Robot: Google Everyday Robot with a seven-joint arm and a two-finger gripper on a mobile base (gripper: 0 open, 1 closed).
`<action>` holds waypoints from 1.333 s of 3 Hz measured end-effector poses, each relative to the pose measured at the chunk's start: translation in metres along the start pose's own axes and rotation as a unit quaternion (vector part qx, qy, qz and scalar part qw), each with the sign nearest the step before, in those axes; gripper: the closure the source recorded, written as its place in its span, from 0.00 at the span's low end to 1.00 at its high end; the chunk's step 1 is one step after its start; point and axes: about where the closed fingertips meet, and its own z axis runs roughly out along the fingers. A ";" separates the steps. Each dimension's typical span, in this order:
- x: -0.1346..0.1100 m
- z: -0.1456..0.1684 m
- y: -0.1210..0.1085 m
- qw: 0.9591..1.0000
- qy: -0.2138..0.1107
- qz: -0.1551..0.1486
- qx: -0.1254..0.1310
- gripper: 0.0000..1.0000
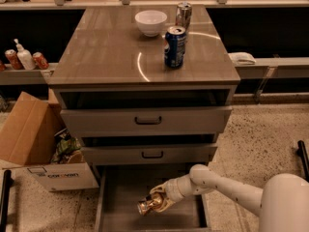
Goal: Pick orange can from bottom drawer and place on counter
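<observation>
The claw (pixel 161 200) is clamped around the orange can (pixel 147 206) (tilted sideways) inside the bottom drawer (pixel 120 197).

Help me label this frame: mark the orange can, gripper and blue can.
orange can (pixel 144 207): camera view, its free shiny end.
gripper (pixel 157 200): camera view, between fingertips, inside the bottom drawer (pixel 120 197).
blue can (pixel 175 47): camera view, middle of body.

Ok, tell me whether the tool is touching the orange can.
Touching. The camera view shows the tool, down in the bottom drawer, closed around the orange can with no gap between them.
</observation>
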 end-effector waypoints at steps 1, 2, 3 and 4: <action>-0.006 -0.006 -0.002 1.000 -0.007 -0.004 0.004 1.00; -0.039 -0.047 -0.004 0.999 -0.025 -0.031 0.031 1.00; -0.076 -0.084 -0.007 0.997 -0.027 -0.050 0.050 1.00; -0.106 -0.114 -0.021 0.997 -0.020 -0.051 0.054 1.00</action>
